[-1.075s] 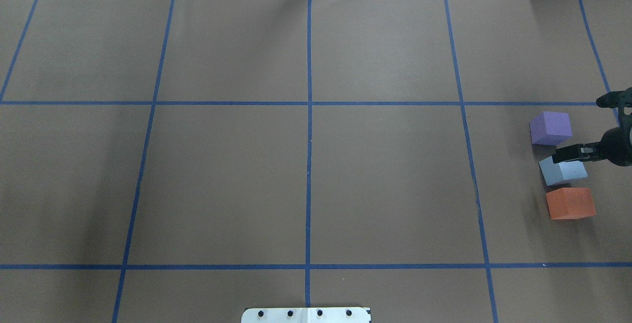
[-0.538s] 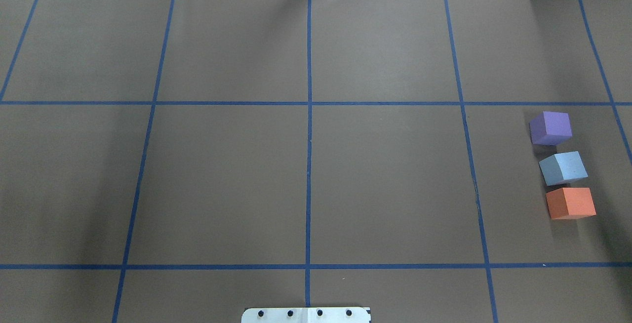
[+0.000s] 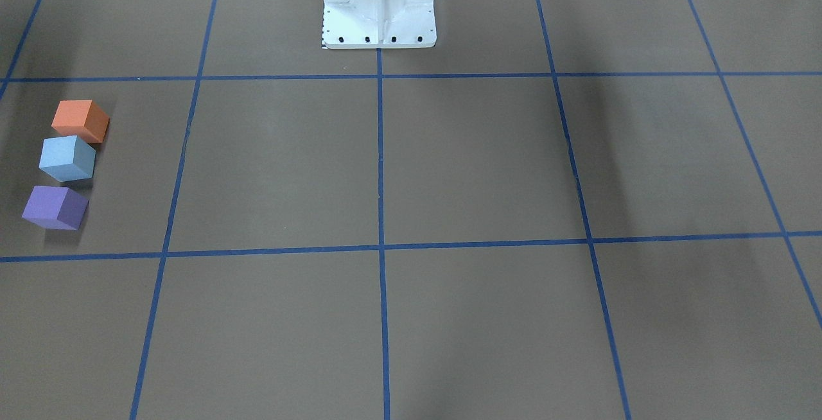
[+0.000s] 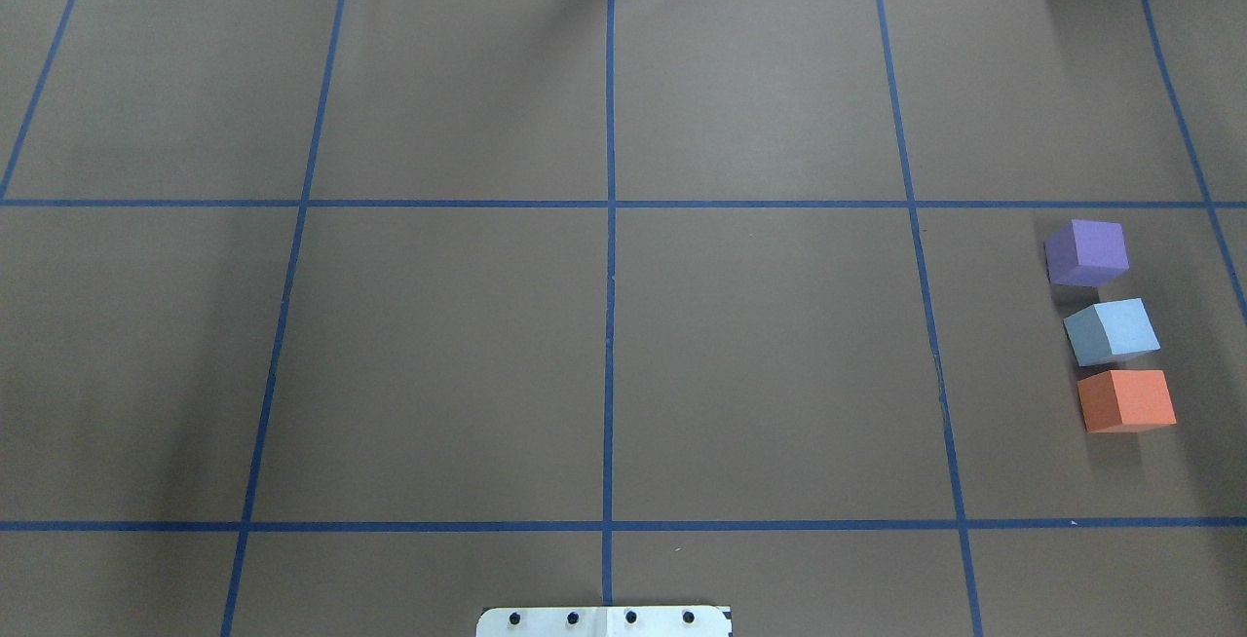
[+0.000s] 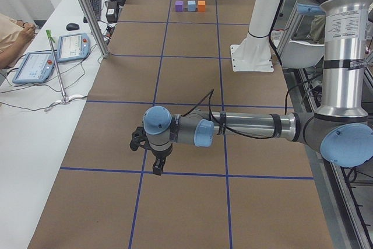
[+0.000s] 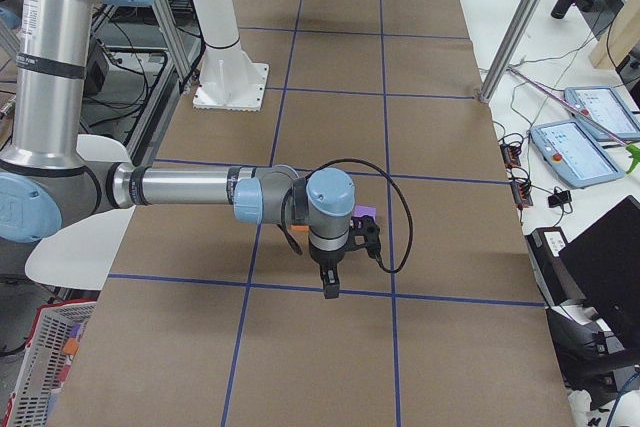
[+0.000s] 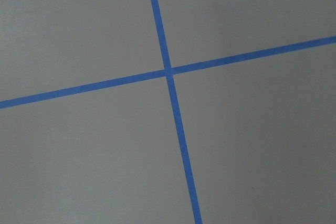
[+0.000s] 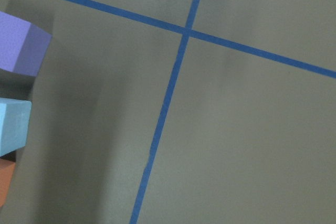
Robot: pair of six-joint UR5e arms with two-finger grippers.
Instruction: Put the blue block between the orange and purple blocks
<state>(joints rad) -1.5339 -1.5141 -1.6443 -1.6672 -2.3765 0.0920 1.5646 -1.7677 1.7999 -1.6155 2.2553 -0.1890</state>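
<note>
Apparently free, the blue block (image 4: 1111, 330) lies near the right pincer (image 6: 333, 282); that is wide open.

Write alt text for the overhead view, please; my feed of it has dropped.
Three blocks sit in a short line near the right edge of the table, with the blue block in the middle, the purple block farther from the robot and the orange block nearer. The brown surface is marked with a blue tape grid.

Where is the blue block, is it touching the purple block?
Apart. The overhead view shows a thin strip of brown table between the blue block and the purple block.
</note>
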